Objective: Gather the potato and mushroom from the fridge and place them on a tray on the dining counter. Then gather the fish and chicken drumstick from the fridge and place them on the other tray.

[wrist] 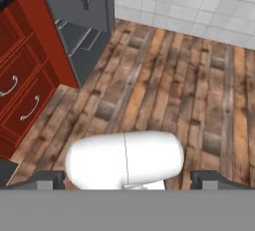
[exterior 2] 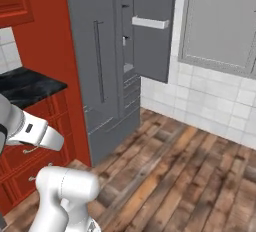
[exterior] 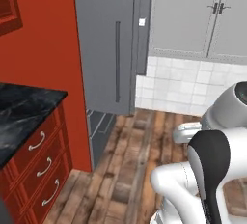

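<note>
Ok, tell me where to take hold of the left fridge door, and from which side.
Grip the long bar handle of the left fridge door around its middle, coming straight at the door's front and closing across the bar. The bar is slim, upright and stands off the panel. It sits near the edge beside the other door, so a pull there should swing it most easily.

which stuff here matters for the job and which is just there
For the job:
- tall grey metal fridge, both doors swung open
- open tool

Just there:
- red drawer cabinet under a black marble counter
- grey wall cabinets
- white tiled wall
</note>
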Available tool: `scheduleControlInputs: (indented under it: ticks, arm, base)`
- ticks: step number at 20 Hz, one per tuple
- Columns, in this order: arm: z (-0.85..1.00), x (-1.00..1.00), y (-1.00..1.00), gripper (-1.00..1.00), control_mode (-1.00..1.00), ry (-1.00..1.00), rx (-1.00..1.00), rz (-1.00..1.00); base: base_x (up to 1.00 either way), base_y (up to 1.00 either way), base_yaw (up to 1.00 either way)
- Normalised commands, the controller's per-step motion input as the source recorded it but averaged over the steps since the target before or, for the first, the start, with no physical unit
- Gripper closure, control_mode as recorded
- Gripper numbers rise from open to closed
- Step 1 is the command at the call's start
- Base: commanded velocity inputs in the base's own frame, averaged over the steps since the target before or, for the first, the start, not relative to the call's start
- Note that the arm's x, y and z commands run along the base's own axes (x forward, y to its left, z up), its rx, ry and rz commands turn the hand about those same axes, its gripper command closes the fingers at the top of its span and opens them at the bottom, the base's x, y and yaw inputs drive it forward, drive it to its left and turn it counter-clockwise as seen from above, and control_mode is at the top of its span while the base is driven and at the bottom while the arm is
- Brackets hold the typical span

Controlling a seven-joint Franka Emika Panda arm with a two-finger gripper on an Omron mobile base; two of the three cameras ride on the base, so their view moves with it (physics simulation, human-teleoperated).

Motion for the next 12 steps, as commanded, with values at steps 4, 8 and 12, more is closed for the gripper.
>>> scheduleControlInputs:
  ticks: [4, 8, 12]
  arm:
    - [0.0, 0.0, 0.0, -1.0, 1.0, 0.0, 0.0, 0.0]
    - [0.0, 0.0, 0.0, -1.0, 1.0, 0.0, 0.0, 0.0]
    - [0.0, 0.0, 0.0, -1.0, 1.0, 0.0, 0.0, 0.0]
  base:
    - [0.28, -0.67, 0.34]
    - [0.03, -0.84, 0.28]
    - [0.0, -0.91, 0.24]
